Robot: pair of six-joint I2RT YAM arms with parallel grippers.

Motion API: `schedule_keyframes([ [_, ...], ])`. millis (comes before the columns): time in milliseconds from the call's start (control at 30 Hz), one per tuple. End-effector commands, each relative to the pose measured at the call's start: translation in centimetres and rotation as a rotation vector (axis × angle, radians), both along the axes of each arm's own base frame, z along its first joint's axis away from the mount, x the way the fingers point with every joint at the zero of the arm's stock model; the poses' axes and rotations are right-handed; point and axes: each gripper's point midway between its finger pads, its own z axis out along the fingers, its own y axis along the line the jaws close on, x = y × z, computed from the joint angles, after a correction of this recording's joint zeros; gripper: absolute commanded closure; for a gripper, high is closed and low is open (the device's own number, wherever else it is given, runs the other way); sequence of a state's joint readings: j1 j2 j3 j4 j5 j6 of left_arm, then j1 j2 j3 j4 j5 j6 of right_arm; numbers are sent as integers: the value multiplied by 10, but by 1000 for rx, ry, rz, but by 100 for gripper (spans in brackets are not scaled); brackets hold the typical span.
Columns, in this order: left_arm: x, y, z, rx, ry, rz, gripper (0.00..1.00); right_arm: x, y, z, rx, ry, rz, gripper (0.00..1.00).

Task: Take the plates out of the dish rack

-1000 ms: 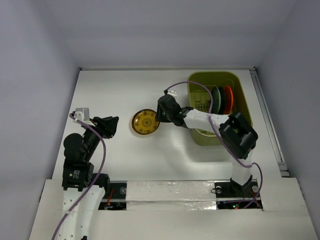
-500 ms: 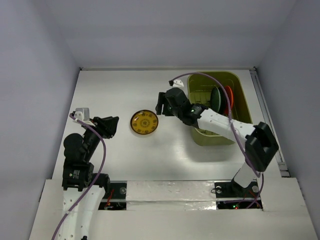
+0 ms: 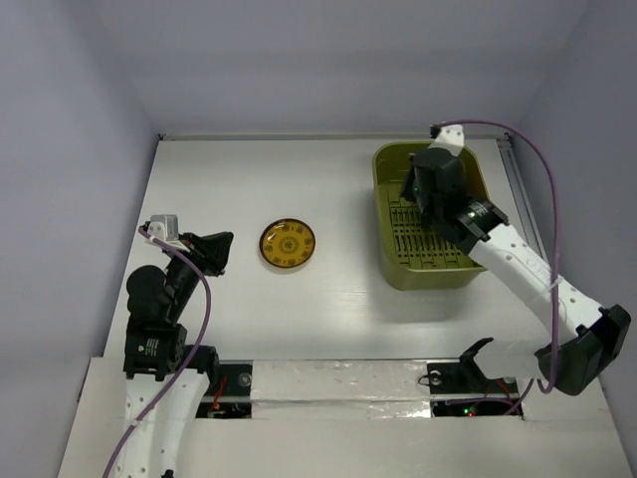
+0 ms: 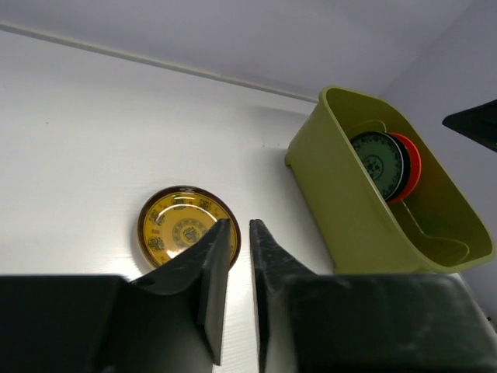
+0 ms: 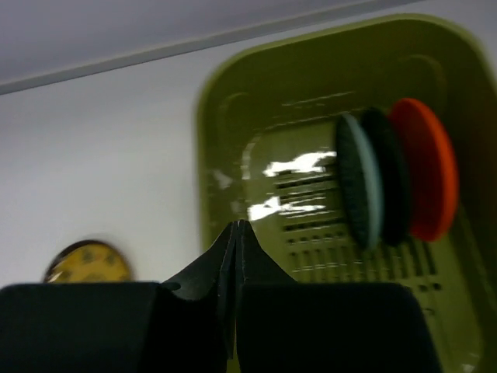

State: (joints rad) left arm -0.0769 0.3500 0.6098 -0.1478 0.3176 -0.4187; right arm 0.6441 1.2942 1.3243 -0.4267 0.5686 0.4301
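A yellow plate with a dark pattern [image 3: 288, 244] lies flat on the table left of the olive-green dish rack [image 3: 394, 261]; it also shows in the left wrist view [image 4: 182, 229]. Standing in the rack's far right slots are a teal plate [image 5: 356, 190], a dark plate [image 5: 388, 183] and an orange-red plate [image 5: 423, 179]. My right gripper [image 5: 235, 224] is shut and empty, above the rack's left part, short of the plates. In the top view it [image 3: 426, 195] hides them. My left gripper [image 4: 241, 225] is almost shut, empty, low at the left [image 3: 214, 249].
The rack's slotted floor [image 3: 423, 239] is bare near the front. A purple cable [image 3: 542, 189] loops from the right wrist over the rack's right side. White walls close the table at the back and sides.
My right gripper has swung from beside the yellow plate, right and back, to over the rack. The plate stays on the table. The left arm has not moved.
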Motion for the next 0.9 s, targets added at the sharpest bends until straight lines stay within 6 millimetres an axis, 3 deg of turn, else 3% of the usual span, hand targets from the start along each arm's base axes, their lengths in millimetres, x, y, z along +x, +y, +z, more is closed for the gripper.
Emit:
schedule_keyframes([
  [0,0,-1,12,-5,-53,-6,91,-6,-58,-23,-136,74,-123,100],
  [100,0,-2,11,-4,-49,-11,92,-7,-83,-32,-173,103,-180,99],
  [200,1,-2,10,-4,-46,-12,92,-2,-103,-45,-219,153,-236,88],
  [233,1,-2,11,-4,-47,-11,92,1,-107,-47,-234,163,-247,80],
  [333,-1,-1,12,-4,-54,-9,89,9,-112,-61,-273,211,-244,68],
  [500,0,-2,12,-4,-52,-14,84,19,-120,-79,-320,262,-258,57],
  [867,-1,-2,13,-3,-56,-15,78,44,-124,-102,-387,326,-257,63],
])
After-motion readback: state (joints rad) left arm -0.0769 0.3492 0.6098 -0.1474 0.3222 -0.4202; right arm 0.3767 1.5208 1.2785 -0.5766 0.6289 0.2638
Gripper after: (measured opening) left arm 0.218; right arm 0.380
